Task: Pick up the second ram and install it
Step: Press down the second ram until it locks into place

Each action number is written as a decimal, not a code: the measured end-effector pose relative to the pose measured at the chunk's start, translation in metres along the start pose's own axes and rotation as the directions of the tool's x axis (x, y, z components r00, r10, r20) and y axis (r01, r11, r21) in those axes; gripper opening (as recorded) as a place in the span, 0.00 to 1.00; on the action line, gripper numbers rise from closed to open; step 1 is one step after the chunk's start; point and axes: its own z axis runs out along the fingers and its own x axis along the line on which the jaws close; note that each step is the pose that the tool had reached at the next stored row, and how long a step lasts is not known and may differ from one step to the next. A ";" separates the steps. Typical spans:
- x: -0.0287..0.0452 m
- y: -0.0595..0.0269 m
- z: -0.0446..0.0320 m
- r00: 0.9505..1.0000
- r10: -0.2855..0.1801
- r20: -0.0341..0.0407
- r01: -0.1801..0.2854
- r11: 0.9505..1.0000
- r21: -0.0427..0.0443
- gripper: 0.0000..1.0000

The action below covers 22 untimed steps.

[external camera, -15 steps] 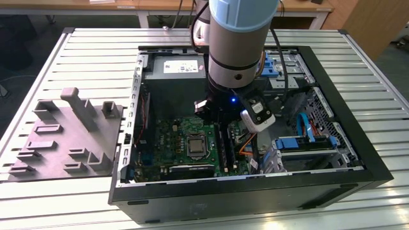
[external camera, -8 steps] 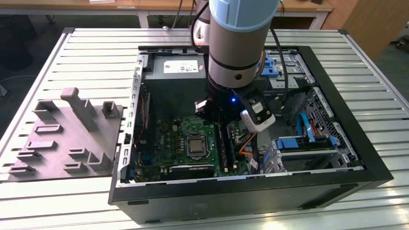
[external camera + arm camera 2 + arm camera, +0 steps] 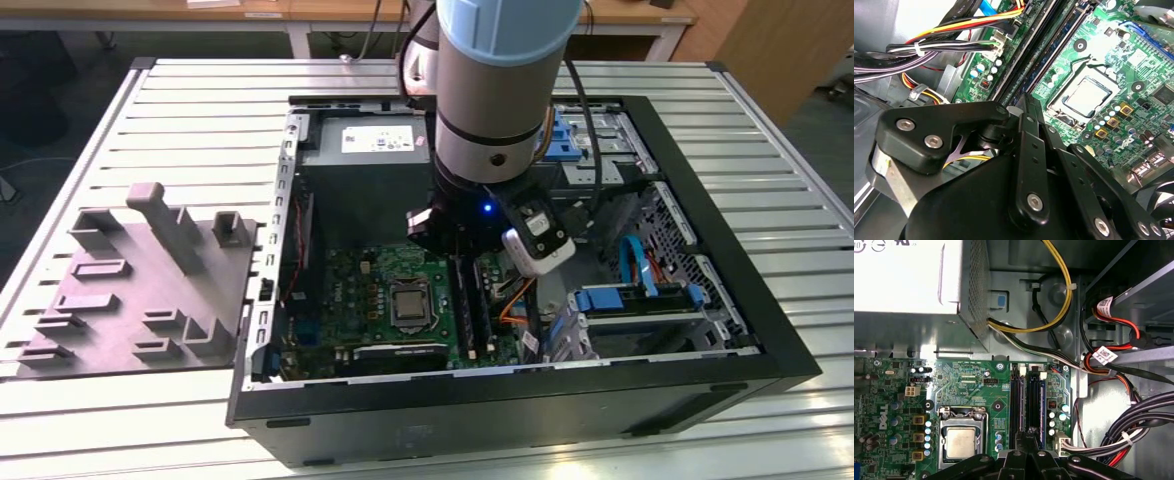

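In the exterior view my gripper (image 3: 457, 250) reaches down into the open computer case (image 3: 507, 400), over the motherboard's memory slots. The second ram (image 3: 465, 300) is a long thin dark stick. It stands on edge in line with a slot beside the processor socket (image 3: 407, 300). In the first wrist view the ram (image 3: 1031, 400) runs straight under my gripper (image 3: 1030, 434). My gripper (image 3: 1023, 100) is also in the second wrist view, its fingers closed together across the stick at about mid-length. A bluish stick (image 3: 1042, 405) sits in the neighbouring slot.
The power supply (image 3: 904, 285) fills the left part of the case's far end. Cable bundles (image 3: 1134, 425) and a yellow wire (image 3: 1064, 285) run close beside the slots. Blue drive brackets (image 3: 641, 300) sit toward the exterior view's right. A grey fixture with upright posts (image 3: 134, 280) stands on the slatted table outside the case.
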 end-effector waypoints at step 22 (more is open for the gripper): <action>-0.0001 0.0260 0.0023 1.000 0.000 0.000 0.000 1.000 0.000 0.10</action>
